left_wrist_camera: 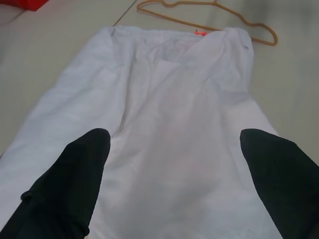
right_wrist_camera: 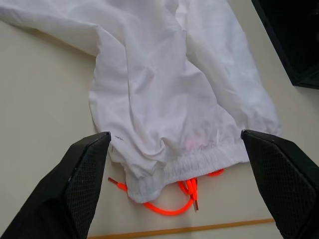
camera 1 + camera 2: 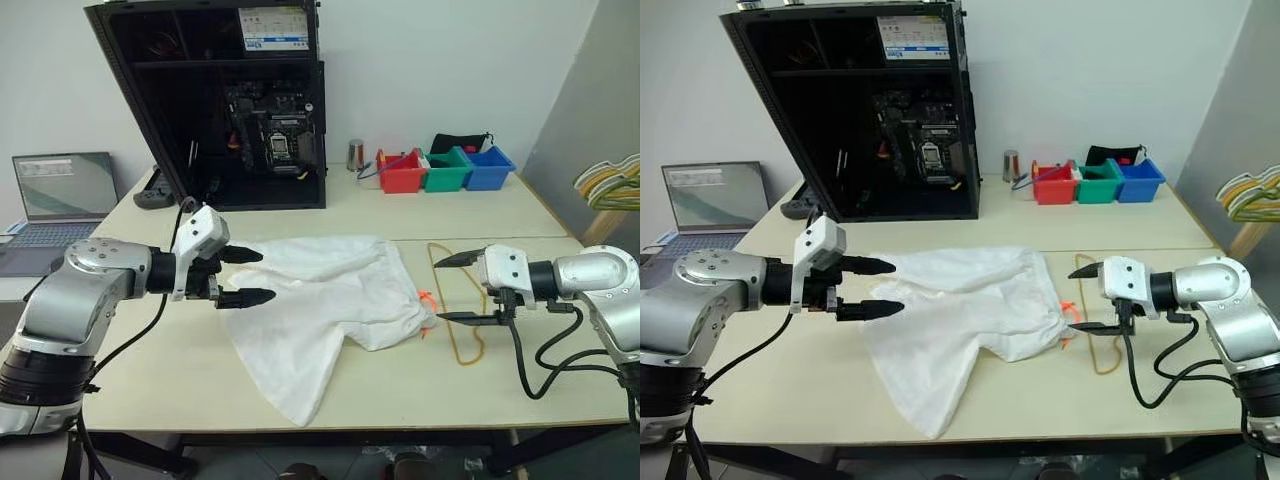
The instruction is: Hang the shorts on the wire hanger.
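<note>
Shorts (image 3: 330,300), centre frame, flat on counter (image 3: 520,215); wire hanger (image 3: 458,300) just right; left gripper (image 3: 243,276), right gripper (image 3: 455,288): fingers wide apart, empty; advise pinching waistband first.

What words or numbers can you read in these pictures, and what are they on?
None can be read.
Sticker on top of the black computer case: has print, too small to read.
Laptop screen: lit, text too blurred to read.
The shorts and wire hanger: no writing visible.

Open computer case (image 3: 240,100), laptop (image 3: 60,195), three coloured bins (image 3: 445,170) on table (image 3: 440,215)
</note>
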### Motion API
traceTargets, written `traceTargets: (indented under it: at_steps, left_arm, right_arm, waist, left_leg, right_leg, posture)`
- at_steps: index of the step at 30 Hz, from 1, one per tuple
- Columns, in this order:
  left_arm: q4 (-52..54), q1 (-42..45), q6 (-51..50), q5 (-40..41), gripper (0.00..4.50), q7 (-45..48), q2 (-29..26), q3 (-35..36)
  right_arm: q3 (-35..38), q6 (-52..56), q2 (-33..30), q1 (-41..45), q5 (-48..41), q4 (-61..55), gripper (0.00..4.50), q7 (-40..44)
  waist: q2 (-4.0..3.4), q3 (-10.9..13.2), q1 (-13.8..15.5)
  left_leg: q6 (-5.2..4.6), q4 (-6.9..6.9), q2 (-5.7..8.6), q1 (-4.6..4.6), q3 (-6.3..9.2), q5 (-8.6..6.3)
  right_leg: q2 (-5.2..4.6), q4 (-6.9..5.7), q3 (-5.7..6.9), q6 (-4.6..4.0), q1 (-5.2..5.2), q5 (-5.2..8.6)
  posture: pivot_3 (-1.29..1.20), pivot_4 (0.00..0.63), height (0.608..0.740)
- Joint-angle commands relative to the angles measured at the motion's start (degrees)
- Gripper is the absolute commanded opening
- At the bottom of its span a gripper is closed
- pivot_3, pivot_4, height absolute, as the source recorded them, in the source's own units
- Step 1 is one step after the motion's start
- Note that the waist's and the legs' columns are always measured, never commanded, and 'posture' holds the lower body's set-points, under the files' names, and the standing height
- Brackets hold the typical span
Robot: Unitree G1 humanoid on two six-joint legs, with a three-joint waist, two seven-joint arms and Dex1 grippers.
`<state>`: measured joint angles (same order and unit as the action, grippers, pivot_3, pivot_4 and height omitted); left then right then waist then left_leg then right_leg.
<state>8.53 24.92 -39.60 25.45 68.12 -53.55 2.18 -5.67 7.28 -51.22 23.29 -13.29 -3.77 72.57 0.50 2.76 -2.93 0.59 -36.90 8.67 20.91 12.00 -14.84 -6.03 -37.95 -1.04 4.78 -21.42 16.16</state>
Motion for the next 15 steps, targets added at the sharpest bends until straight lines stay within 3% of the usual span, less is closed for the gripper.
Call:
traceTargets:
  at_steps: [1,15]
  left_arm:
    - [2.9,-0.9,-1.2,2.5,4.5,-1.1,-0.3,3.2]
    - [6.0,-3.4,-1.0,3.5,4.5,-4.5,0.6,2.6]
  right_arm:
    - [1.9,3.9,-0.1,1.4,-3.2,-3.5,4.45,0.2]
    - [1.5,5.8,-0.5,1.3,-3.6,-3.7,4.45,0.0]
  waist:
    - [0.0,0.0,0.2]
    - [0.0,0.0,1.2]
  left_leg:
    - [0.03,0.0,-0.04,0.0,-0.02,-0.02]
    - [0.18,0.0,-0.42,-0.01,-0.22,-0.11]
  right_leg:
    - [0.04,0.0,-0.01,-0.03,0.0,-0.02]
    - [0.42,0.01,-0.17,-0.16,-0.02,-0.08]
  posture:
    - [-0.05,0.0,0.74]
    - [-0.05,0.0,0.74]
